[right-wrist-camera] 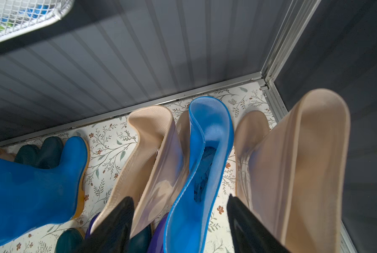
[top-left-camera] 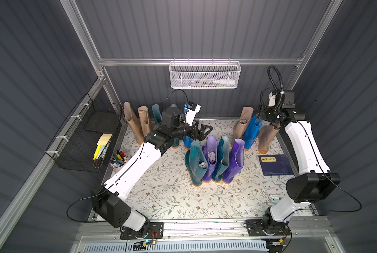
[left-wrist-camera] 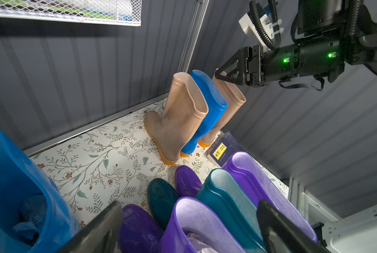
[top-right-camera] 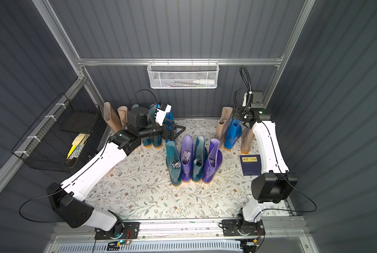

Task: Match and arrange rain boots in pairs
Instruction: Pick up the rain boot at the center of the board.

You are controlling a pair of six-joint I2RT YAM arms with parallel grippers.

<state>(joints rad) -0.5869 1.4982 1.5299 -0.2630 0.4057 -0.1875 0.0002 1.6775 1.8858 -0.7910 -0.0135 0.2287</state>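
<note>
Counting two pairs (top-left-camera: 144,122) done; we've L gripper (top-left-camera: 206,131), R gripper (right-wrist-camera: 180,197) both open, blue boot (right-wrist-camera: 209,131) betw. beige boots (right-wrist-camera: 157,142), teal/purple row (top-left-camera: 196,162) unsorted.

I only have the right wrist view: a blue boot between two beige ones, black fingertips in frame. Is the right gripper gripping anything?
Observer: Seemingly not. In the left wrist view the right gripper sits at the rim of the outermost beige boot; contact is unclear.
Operator: And the other arm?
Observer: The left gripper is open and empty, hovering over the centre row of boots.
Operator: Is that row paired?
Observer: No: teal, purple, teal, purple.
</note>
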